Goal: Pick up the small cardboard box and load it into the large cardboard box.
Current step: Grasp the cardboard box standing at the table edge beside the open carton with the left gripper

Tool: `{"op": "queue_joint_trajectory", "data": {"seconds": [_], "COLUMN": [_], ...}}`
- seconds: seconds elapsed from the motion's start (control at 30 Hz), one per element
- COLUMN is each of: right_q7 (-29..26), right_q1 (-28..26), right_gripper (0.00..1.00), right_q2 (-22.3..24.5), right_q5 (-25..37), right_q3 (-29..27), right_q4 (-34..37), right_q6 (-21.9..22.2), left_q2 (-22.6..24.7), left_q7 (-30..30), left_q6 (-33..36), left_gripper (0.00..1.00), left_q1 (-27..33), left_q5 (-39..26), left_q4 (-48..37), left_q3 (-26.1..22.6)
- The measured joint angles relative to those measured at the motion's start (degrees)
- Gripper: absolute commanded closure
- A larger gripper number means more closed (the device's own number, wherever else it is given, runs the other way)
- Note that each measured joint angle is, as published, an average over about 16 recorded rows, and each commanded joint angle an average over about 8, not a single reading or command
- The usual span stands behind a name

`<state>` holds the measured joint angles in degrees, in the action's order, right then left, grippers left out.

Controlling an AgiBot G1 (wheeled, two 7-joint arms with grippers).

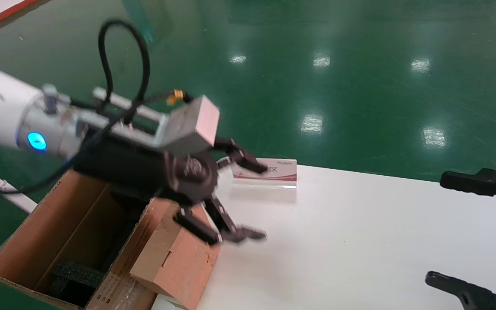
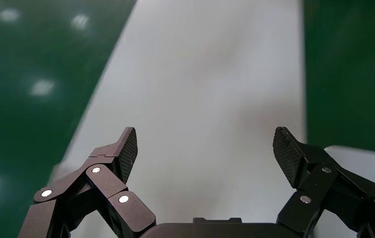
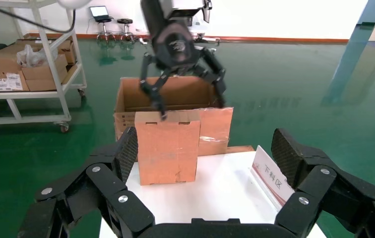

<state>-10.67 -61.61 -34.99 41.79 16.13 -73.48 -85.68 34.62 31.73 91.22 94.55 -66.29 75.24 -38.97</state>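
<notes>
The small cardboard box [image 1: 179, 258] stands upright at the left edge of the white table [image 1: 360, 241], against the large cardboard box [image 1: 50, 228]. The large box sits beside the table with black foam [image 1: 75, 275] inside and a taped flap [image 1: 119, 288]. My left gripper [image 1: 254, 200] is open and empty over the bare table beside the small box. In the right wrist view the small box [image 3: 168, 146] stands in front of the large box [image 3: 175, 89]. My right gripper [image 1: 450, 230] is open and empty at the table's right side.
A white and red sign [image 1: 269, 170] stands at the table's far edge; it also shows in the right wrist view [image 3: 272, 176]. A metal trolley [image 3: 51, 74] with cartons stands on the green floor beyond the large box.
</notes>
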Motion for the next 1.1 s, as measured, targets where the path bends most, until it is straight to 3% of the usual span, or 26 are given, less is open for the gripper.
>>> {"op": "queue_joint_trajectory", "data": {"seconds": [0.27, 0.53, 0.83, 1.1], "right_q7": [0.02, 0.03, 0.05, 0.07], "right_q1": [-0.01, -0.02, -0.02, -0.03], "right_gripper": [0.00, 0.00, 0.00, 0.00], "right_q2": [0.01, 0.03, 0.04, 0.06], "right_q5": [-0.02, -0.05, -0.07, -0.10], "right_q3": [0.03, 0.07, 0.11, 0.14], "right_q4": [0.00, 0.00, 0.00, 0.00], "right_q6": [0.01, 0.03, 0.05, 0.06], "left_q2": [-0.07, 0.36, 3.01, 8.94], "left_q7": [7.30, 15.96, 25.73, 33.36], "left_q6": [0.22, 0.45, 0.61, 0.55], "left_gripper": [0.00, 0.00, 0.00, 0.00], "left_q1": [13.49, 25.13, 37.73, 48.00], "left_q5": [-4.32, -4.76, -2.70, 2.72], "left_q4": [0.67, 1.14, 1.30, 1.25], "left_q3": [-13.69, -29.97, -50.59, -71.58]}}
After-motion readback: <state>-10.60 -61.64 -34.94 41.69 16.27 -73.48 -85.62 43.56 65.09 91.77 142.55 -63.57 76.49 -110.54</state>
